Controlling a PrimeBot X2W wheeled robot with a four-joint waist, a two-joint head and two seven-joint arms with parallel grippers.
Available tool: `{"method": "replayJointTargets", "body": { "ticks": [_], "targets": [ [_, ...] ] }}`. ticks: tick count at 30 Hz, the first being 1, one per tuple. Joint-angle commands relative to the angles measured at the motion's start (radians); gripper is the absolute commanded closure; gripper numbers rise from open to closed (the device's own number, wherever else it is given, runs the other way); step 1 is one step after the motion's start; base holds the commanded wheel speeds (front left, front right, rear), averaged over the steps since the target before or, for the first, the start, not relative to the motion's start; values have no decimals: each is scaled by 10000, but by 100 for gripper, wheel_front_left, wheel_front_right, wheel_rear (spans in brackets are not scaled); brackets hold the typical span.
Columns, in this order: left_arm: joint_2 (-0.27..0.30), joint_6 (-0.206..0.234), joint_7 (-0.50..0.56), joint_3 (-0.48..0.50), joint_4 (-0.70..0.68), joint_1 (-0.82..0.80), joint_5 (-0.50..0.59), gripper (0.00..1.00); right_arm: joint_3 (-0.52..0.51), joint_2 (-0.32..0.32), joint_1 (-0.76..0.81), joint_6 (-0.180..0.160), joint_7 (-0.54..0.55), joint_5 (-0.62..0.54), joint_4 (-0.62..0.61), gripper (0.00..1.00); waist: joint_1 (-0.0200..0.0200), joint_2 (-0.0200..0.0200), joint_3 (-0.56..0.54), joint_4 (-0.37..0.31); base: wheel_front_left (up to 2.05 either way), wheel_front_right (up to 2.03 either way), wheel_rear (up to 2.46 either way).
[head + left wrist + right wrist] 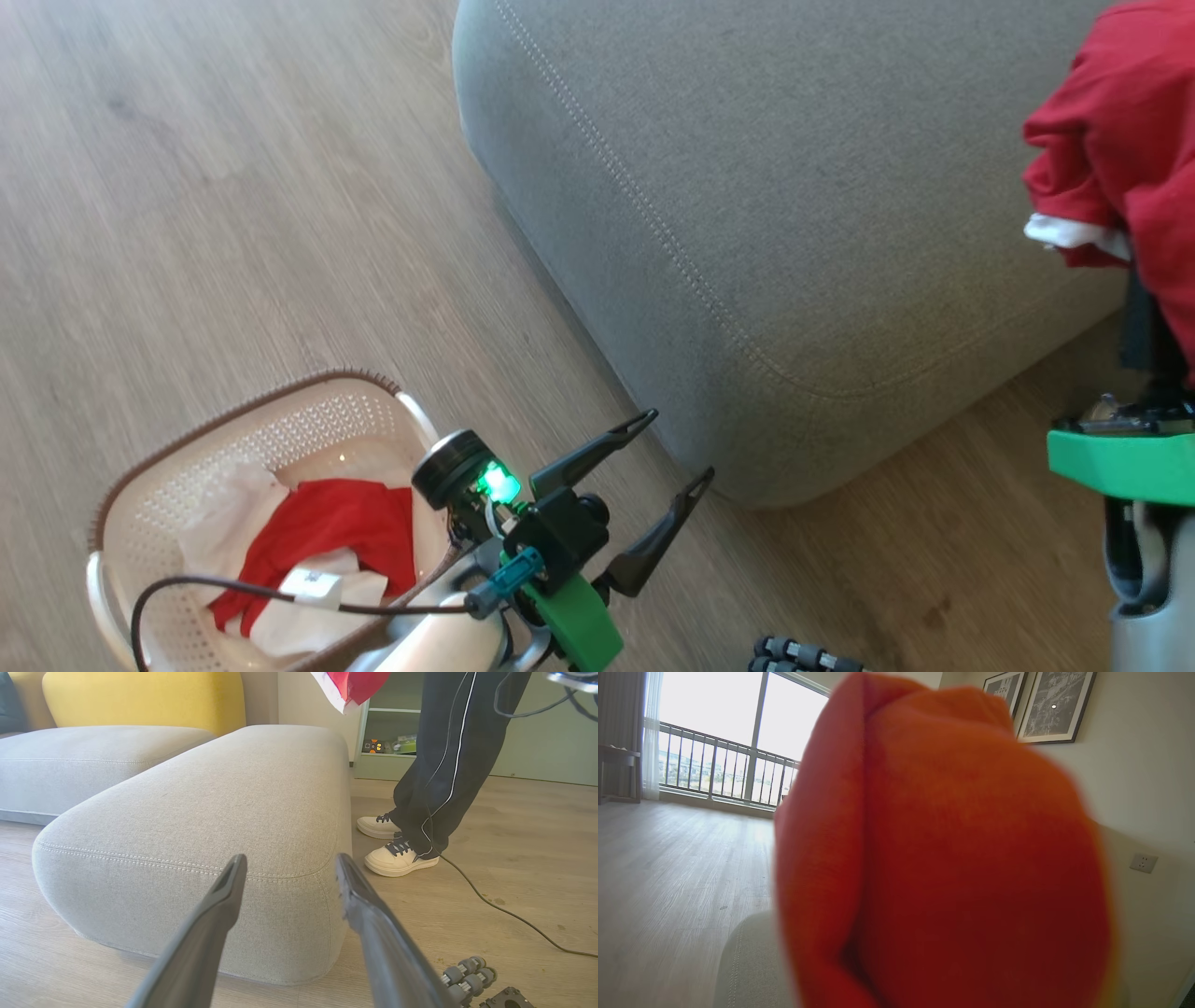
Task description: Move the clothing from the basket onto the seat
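Basket [308, 415] is sat on the wood floor [187, 187] at the lower left of the head view, with red-and-white clothing [327, 527] bunched inside. Just right of it, the left gripper [677, 445] is held with its fingers spread wide and nothing between them, the tips close to the rounded corner of the seat [794, 233]. At the right edge a red garment [1130, 140] is held up above the seat on the right gripper [1141, 322]. The fingers are buried in cloth, so their grip can't be made out. Further back, in the left wrist view, a person's legs [444, 765] are seen beside the seat.
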Motion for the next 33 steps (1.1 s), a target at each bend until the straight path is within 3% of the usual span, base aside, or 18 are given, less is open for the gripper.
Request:
{"method": "replayJointTargets", "body": {
  "ticks": [1, 11, 23, 33],
  "targets": [
    [48, -9, -51, 343, -360, -429, -2, 0, 57, -36, -462, -4, -23, 0, -305, 100, 0, 0, 179, 5, 0, 0, 0],
    [507, -9, -51, 533, -516, -738, 242, 0, -596, -348, -1917, -4, -23, 39, 423, 100, 0, 0, 1244, -102, 0, 0, 0],
    [1924, -9, -51, -155, -797, -1476, 466, 0, -2522, -1384, -5349, -4, -23, 766, 2751, 100, 0, 0, 3832, 184, 0, 0, 0],
    [2269, 24, -51, -185, -1039, -2063, 648, 0, -2387, -2114, -7721, -4, -23, 1741, 5162, 100, 0, 0, 5134, 926, 0, 0, 0]
  ]
}}
